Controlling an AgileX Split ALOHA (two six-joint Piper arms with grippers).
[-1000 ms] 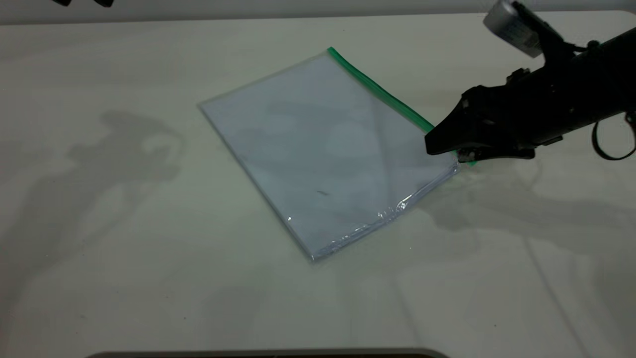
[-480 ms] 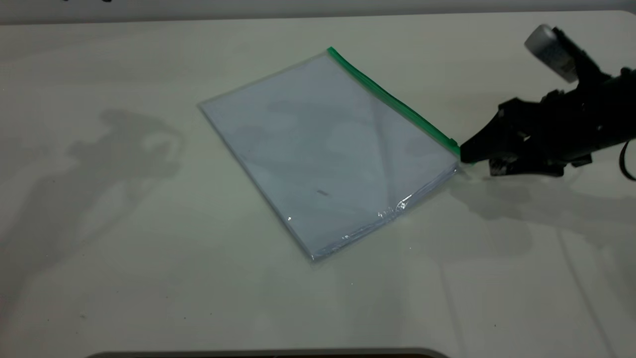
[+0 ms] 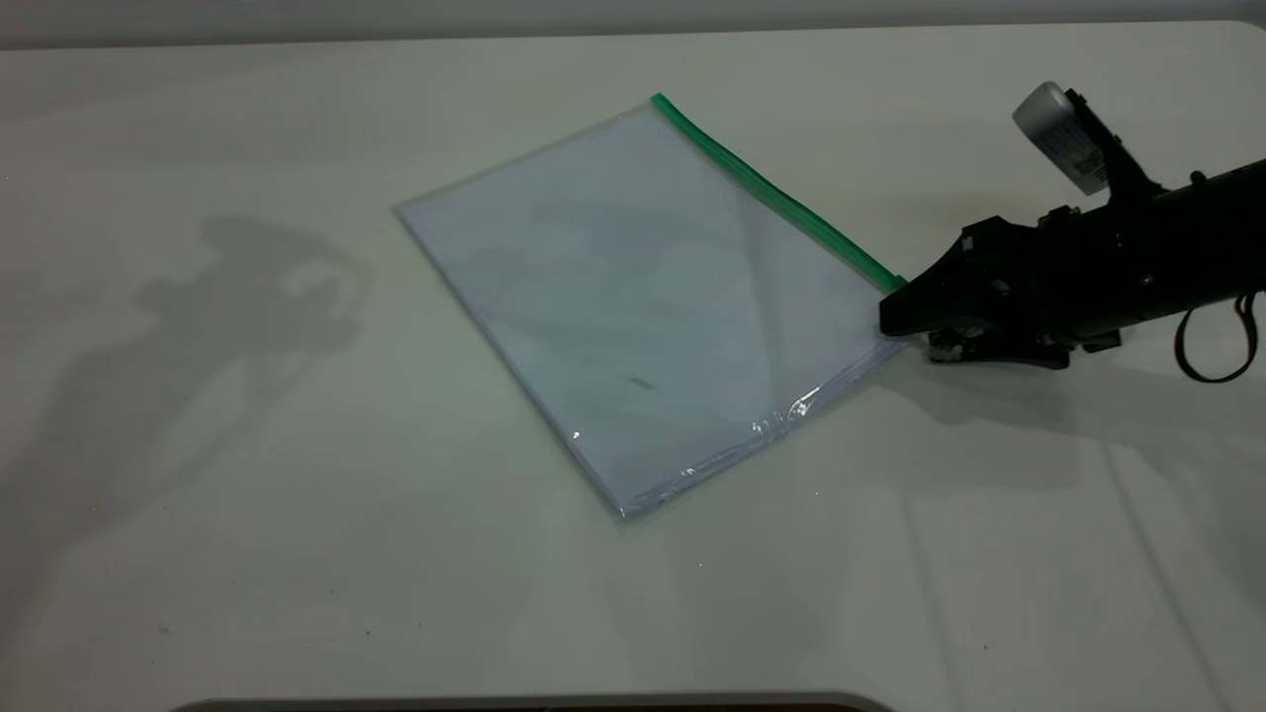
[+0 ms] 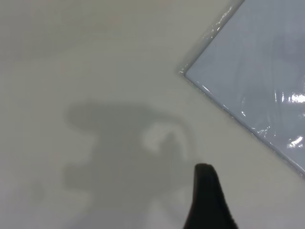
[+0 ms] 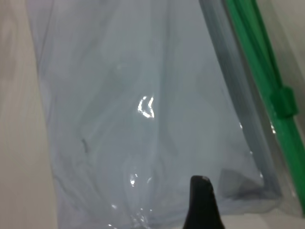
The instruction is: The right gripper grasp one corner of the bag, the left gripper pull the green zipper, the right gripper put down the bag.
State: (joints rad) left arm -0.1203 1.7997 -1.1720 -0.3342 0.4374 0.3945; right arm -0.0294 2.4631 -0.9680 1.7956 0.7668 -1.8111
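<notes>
The bag (image 3: 643,297), a clear pouch with white paper inside, lies flat on the table. The green zipper (image 3: 781,198) runs along its far right edge. In the right wrist view the zipper (image 5: 252,52) carries its small slider tab (image 5: 285,101), and the bag (image 5: 143,105) fills the picture. My right gripper (image 3: 895,314) sits low at the bag's right corner, by the near end of the zipper. It looks open, with nothing in it. My left gripper (image 4: 207,200) hovers over bare table near another bag corner (image 4: 267,67); it is out of the exterior view.
The pale table (image 3: 247,494) lies all around the bag, with arm shadows on its left and right. A dark rounded edge (image 3: 534,704) shows at the front. The right arm's grey module (image 3: 1056,133) and cable loop (image 3: 1212,341) stand at the right.
My right gripper drew back to the right off the bag's corner, then came back left, lower, to the corner's edge. The bag has not moved.
</notes>
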